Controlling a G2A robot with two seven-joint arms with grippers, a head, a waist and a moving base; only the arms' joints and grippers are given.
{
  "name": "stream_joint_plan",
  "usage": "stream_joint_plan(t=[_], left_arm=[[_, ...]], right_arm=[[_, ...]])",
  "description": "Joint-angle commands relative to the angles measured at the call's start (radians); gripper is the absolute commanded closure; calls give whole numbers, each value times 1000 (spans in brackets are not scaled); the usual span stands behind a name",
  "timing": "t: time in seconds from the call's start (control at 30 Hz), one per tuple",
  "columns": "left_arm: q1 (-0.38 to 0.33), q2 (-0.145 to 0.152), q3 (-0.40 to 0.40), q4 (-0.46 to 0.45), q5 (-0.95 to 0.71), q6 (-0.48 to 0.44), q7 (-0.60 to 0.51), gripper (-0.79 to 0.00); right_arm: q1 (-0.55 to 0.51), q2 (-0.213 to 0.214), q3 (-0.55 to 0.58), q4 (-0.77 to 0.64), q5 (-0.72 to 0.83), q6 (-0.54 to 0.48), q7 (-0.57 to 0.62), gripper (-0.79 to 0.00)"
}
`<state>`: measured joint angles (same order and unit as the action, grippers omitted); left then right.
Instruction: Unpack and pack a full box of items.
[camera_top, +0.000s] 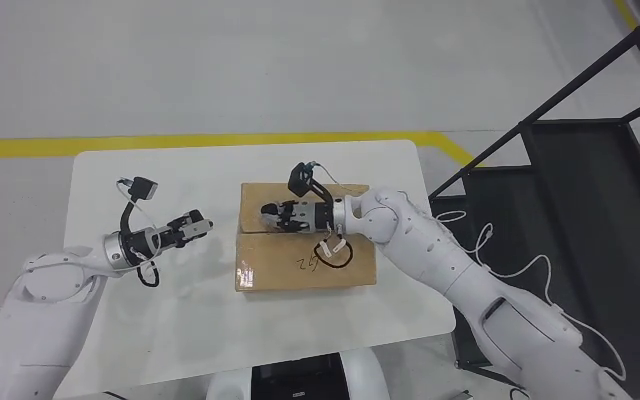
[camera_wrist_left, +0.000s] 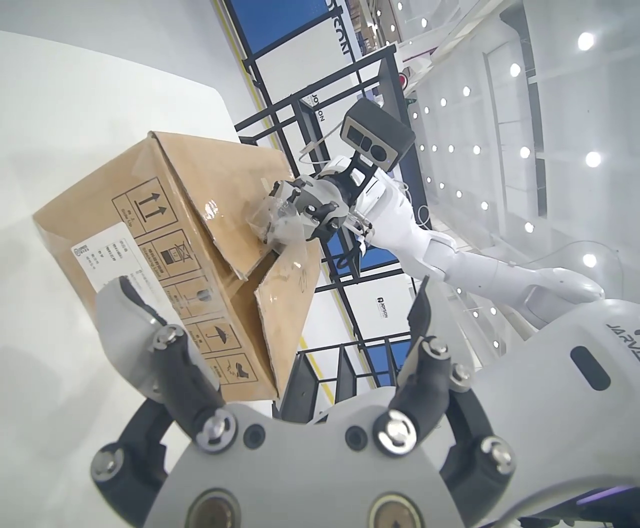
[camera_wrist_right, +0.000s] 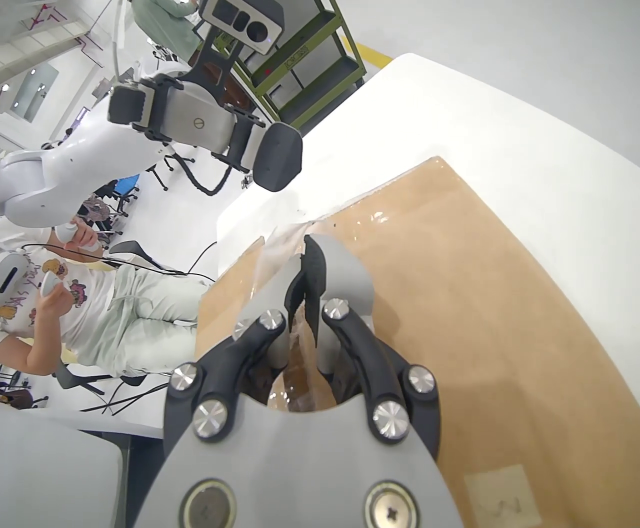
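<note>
A brown cardboard box (camera_top: 290, 272) with printed handling symbols and a white label on one side stands on the white table (camera_top: 150, 330), a little right of the middle. Its two top flaps meet in a seam running left to right. In the left wrist view the seam is parted at the box's left end, with the flap edges slightly lifted there.

The right hand (camera_top: 268, 211) lies low over the top of the box, towards its far left part, with the arm stretched across the box from the right. Its fingers (camera_wrist_right: 345, 280) are pressed together on a crumpled strip of clear plastic tape (camera_wrist_left: 280, 225) right at the seam. The tape is bunched up between them and is stuck to the cardboard beside the hand.

The left hand (camera_top: 200, 224) is above the table to the left of the box, apart from it and pointing towards its left side. Its two fingers (camera_wrist_left: 125, 310) are spread wide with nothing between them.

A yellow line (camera_top: 200, 145) runs across the grey floor beyond the far edge of the table.
</note>
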<state>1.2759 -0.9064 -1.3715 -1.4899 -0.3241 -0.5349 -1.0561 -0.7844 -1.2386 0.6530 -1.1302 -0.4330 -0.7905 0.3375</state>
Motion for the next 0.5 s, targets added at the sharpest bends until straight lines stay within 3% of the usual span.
stream_joint_plan(t=[0.0, 0.13, 0.17, 0.2, 0.23, 0.47], left_arm=[[0, 0, -1, -2, 2, 2, -2, -785], [1, 1, -1, -3, 3, 3, -1, -785], [1, 1, -1, -3, 3, 3, -1, -785], [1, 1, -1, -4, 3, 3, -1, -785], [1, 1, 0, -4, 3, 3, -1, -785], [0, 1, 3, -3, 1, 2, -2, -785]], right_arm=[[-2, -6, -4, 4, -21, 4, -23, 0], [-9, -15, -6, -3, -68, 13, -64, 0], [-10, -17, -6, -6, -83, 15, -70, -105], [-12, -18, -5, -10, -96, 18, -76, -317], [-14, -18, -4, -15, -107, 20, -80, -785], [-35, -15, 26, -70, -159, 33, -103, -785]])
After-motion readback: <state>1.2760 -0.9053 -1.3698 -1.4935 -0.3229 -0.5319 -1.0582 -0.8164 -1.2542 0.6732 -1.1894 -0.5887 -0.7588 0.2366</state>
